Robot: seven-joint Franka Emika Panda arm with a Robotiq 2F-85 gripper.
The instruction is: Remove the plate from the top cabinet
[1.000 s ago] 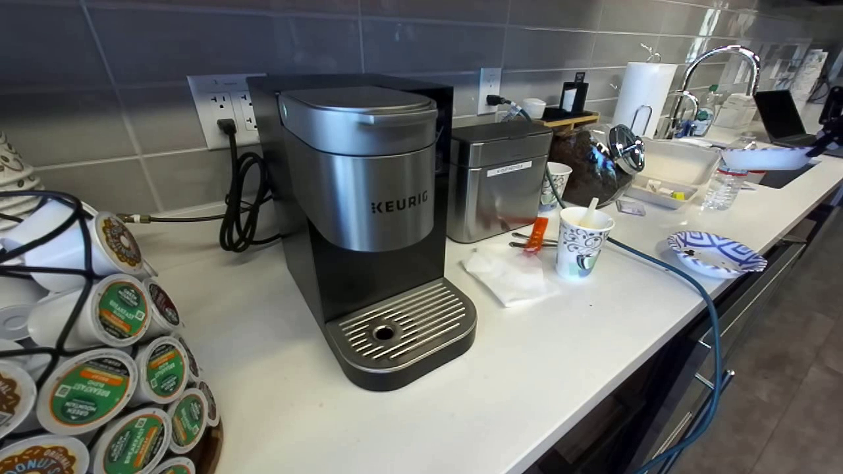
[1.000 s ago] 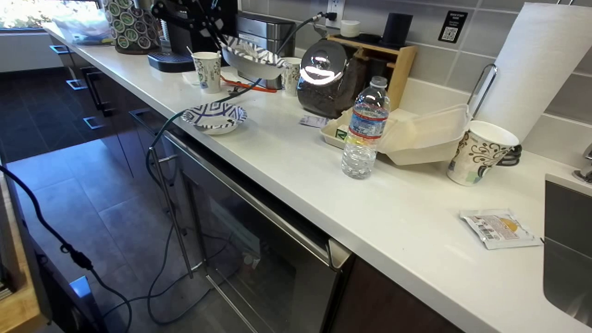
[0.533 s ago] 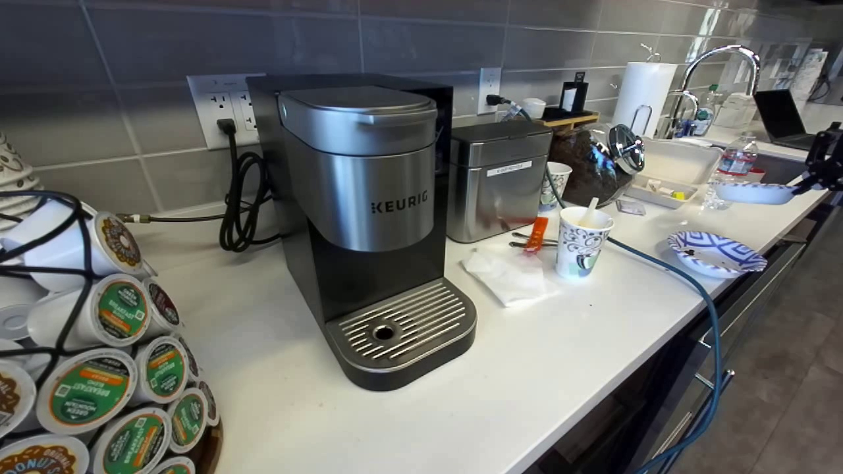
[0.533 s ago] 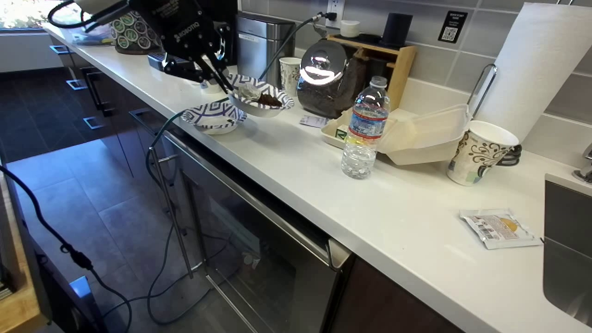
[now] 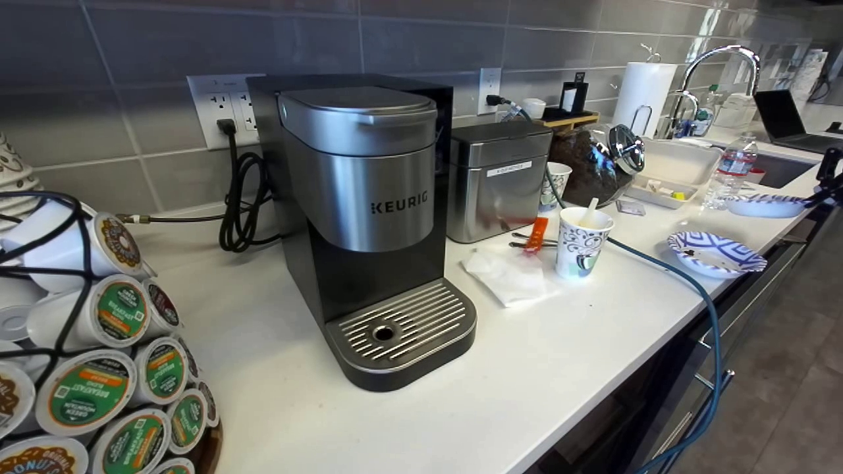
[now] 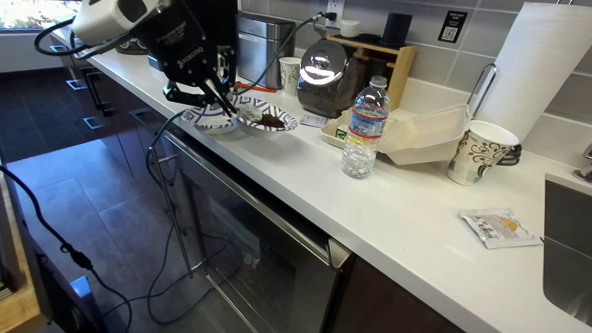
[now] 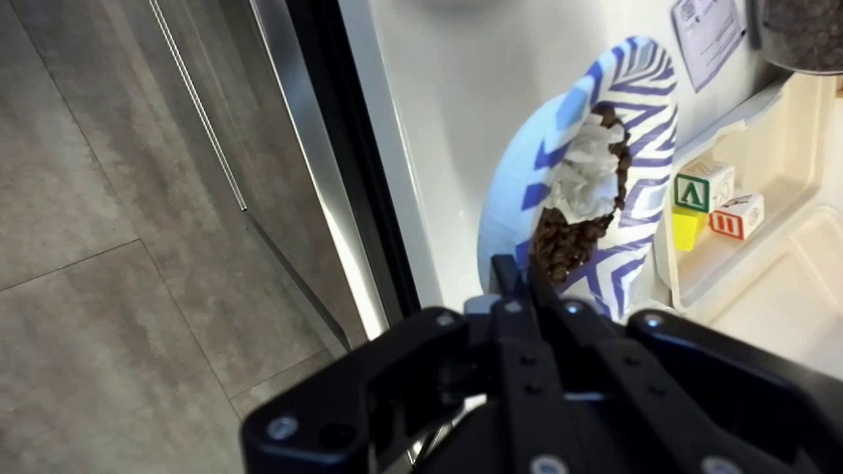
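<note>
Plate (image 7: pixel 649 155) extends forward from the fingers (image 7: pixel 506 278), which are clenched on its rim. It carries brown bits (image 7: pixel 566 250). A second plate (image 5: pixel 718 255) lies near the fingers; to their right in the wrist view sits a box (image 7: pixel 793 148) holding blocks (image 7: pixel 705 188).

the counter (image 6: pixel 393 222) is white, with grey tiles (image 5: pixel 197 39) above its back edge. near the front edge, the plate (image 7: pixel 649 135) at the tips of the black gripper (image 7: pixel 522 273) is patterned in blue and white zigzags, its beans (image 7: pixel 571 245) dark brown; the second plate (image 5: pixel 724 250), also by that edge, is white with blue geometric bands. toward the back edge the coffee maker (image 5: pixel 369 197) is silver and black. a blue-green cable (image 5: pixel 716 349) crosses the front edge. the clear bottle (image 6: pixel 366 125) is banded blue and red; the white cup (image 6: pixel 481 155) carries brown scrolls.
</note>
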